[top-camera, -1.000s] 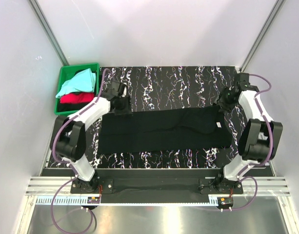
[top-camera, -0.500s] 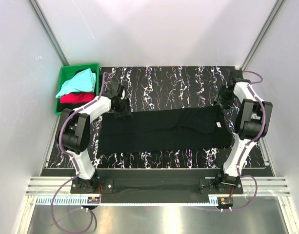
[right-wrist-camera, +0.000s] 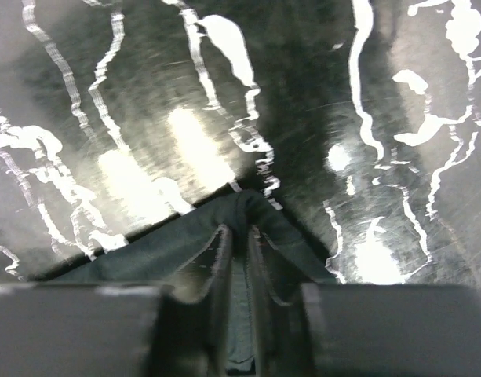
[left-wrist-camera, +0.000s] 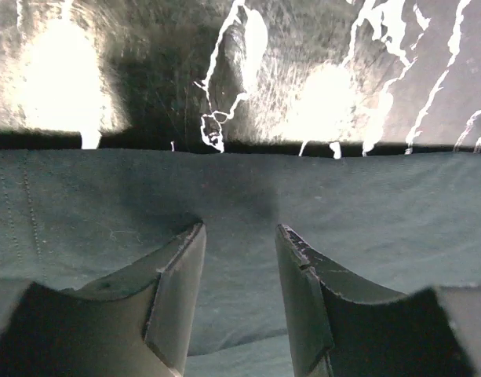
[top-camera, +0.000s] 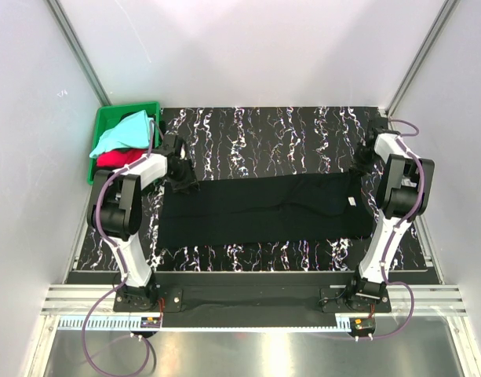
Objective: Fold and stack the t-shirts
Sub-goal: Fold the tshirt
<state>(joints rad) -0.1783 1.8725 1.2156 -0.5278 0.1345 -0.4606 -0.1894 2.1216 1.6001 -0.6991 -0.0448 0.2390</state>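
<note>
The black t-shirt point(top-camera: 264, 210) lies as a long folded band across the table, its small white label point(top-camera: 352, 203) near the right end. My left gripper point(top-camera: 183, 179) hovers open over its far-left corner. In the left wrist view the fingers point(left-wrist-camera: 181, 275) stand apart above the cloth point(left-wrist-camera: 366, 204), just short of its straight far edge. My right gripper point(top-camera: 359, 166) is at the far-right corner. In the right wrist view it point(right-wrist-camera: 238, 236) is shut on a raised pinch of the black cloth point(right-wrist-camera: 146, 251). The aqua t-shirt point(top-camera: 122, 133) and the red t-shirt point(top-camera: 118, 159) lie in the crate.
The green plastic crate point(top-camera: 107, 118) stands at the far left, on the table's corner. The black white-streaked tabletop point(top-camera: 279, 133) shows bare beyond the shirt. Pale walls close in on the left, back and right.
My left gripper has slid left along the shirt's far edge toward the corner. The right arm's elbow has swung up toward the far right. The shirt has hardly moved.
</note>
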